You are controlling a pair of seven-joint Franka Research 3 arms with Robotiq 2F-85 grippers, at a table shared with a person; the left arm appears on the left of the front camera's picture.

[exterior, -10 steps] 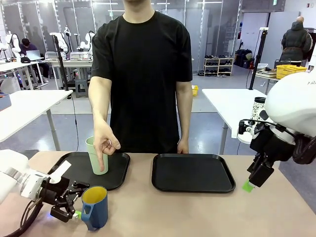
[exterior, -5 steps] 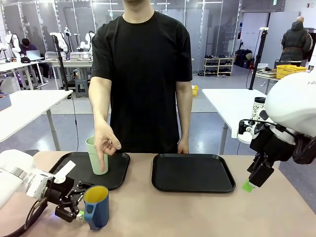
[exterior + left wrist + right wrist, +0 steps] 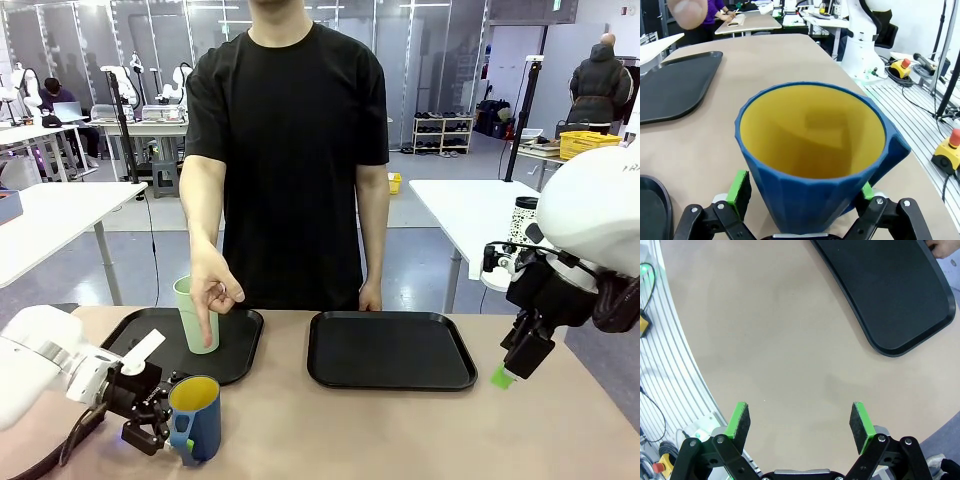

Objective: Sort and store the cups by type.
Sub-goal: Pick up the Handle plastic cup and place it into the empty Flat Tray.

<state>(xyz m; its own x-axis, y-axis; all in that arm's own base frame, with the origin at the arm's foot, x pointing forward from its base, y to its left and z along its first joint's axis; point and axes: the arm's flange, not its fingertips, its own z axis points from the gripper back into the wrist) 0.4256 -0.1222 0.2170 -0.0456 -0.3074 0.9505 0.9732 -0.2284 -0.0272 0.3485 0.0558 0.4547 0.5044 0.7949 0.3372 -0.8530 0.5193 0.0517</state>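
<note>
The dark blue mug with a yellow inside stands upright on the table in front of the left tray. My left gripper is open, with its fingers on either side of the mug. The left wrist view shows the mug between the green pads, its handle to the right. A pale green tumbler stands on the left tray with the person's hand pointing down in front of it. Over the table's right end, my right gripper hangs open with nothing in it, and its wrist view shows the right gripper above bare table.
A second black tray lies bare at centre right and appears again as the tray in the right wrist view. The person stands at the far edge, the other hand at the table's rim. A white speckled tumbler stands on a table behind.
My left gripper has slid right, and its fingers have come around the blue mug. The right arm, the person's hand and the tumbler have not moved.
</note>
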